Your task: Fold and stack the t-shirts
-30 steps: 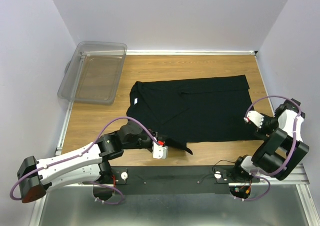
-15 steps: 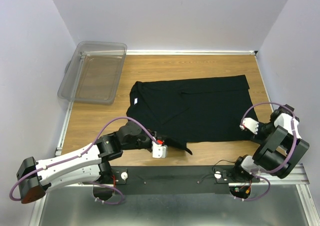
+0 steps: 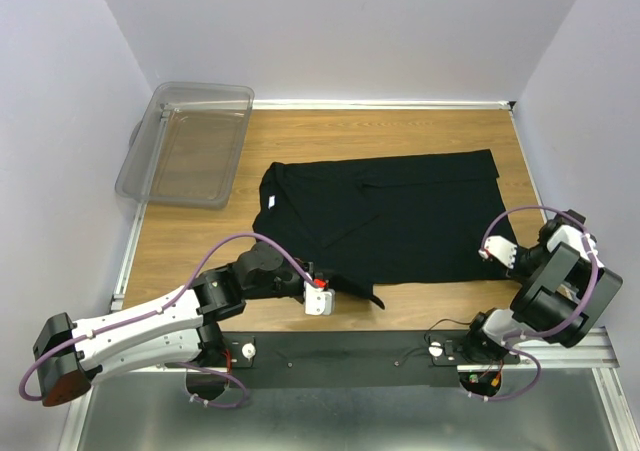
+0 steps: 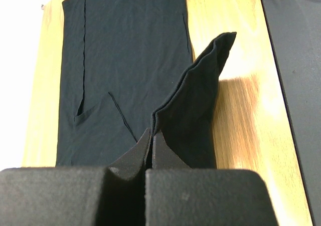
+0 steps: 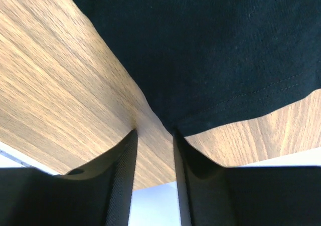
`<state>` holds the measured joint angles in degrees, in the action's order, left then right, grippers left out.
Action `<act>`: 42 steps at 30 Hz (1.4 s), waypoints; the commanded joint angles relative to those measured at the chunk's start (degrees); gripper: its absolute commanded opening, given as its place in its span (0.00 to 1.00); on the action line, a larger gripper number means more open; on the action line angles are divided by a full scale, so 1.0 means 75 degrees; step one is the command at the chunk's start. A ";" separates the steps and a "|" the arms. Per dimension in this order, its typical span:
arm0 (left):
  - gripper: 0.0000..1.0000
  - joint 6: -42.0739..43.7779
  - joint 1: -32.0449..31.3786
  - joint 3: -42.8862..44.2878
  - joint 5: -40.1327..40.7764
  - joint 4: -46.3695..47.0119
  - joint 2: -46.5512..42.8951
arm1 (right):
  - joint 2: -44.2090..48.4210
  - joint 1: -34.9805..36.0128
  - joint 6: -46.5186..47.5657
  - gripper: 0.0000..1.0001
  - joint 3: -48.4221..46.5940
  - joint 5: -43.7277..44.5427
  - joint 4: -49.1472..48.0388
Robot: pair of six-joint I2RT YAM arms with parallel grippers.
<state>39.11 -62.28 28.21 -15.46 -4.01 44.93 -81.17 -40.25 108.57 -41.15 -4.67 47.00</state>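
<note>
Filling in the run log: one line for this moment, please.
left gripper: shut on t-shirt | right gripper: open, tips at t-shirt corner

Light-brown wooden desk (image 3: 180, 231), grain running left-right. Two items directly on it. One black short-sleeved t-shirt (image 3: 400, 221) lies mid-desk, mostly flat, collar end to the left and hem to the right; a flap at its near-left edge is raised off the wood. A clear rectangular plastic bin (image 3: 190, 151) sits at the far-left corner, apart from the shirt, hanging over the desk's left edge.
</note>
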 commanded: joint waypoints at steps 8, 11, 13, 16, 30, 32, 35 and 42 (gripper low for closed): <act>0.00 -0.0117 -0.0028 -0.0187 0.0210 0.0323 -0.0189 | -0.0510 -0.0059 -0.0355 0.10 0.0015 -0.0490 -0.0607; 0.00 -0.0118 -0.0016 -0.0210 0.0304 0.0336 -0.0236 | -0.0533 -0.0059 -0.0531 0.01 -0.0196 -0.0701 -0.0560; 0.00 -0.0129 -0.0016 -0.0233 0.0386 0.0359 -0.0294 | -0.0545 -0.0059 -0.0636 0.01 -0.0314 -0.0807 -0.0467; 0.00 -0.0129 -0.0016 -0.0257 0.0433 0.0394 -0.0412 | -0.0580 -0.0059 -0.0742 0.01 -0.0676 -0.1076 -0.0093; 0.00 -0.0129 0.0019 -0.0269 0.0410 0.0429 -0.0483 | -0.0018 -0.0059 -0.0204 0.07 -0.1184 -0.1254 0.1407; 0.00 -0.0129 0.0042 -0.0280 0.0398 0.0441 -0.0517 | 0.0099 -0.0059 0.0134 0.40 -0.0949 -0.1090 0.1362; 0.00 -0.0129 0.0042 -0.0269 0.0398 0.0441 -0.0518 | 0.0158 -0.0059 0.0266 0.57 -0.0596 -0.1112 0.1222; 0.00 -0.0164 0.0054 -0.0280 0.0363 0.0441 -0.0553 | -0.0602 -0.0059 -0.0191 0.63 -0.0748 -0.0902 0.0519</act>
<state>38.65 -62.13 26.65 -13.47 -2.26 41.67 -82.43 -40.25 108.20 -45.87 -13.08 53.28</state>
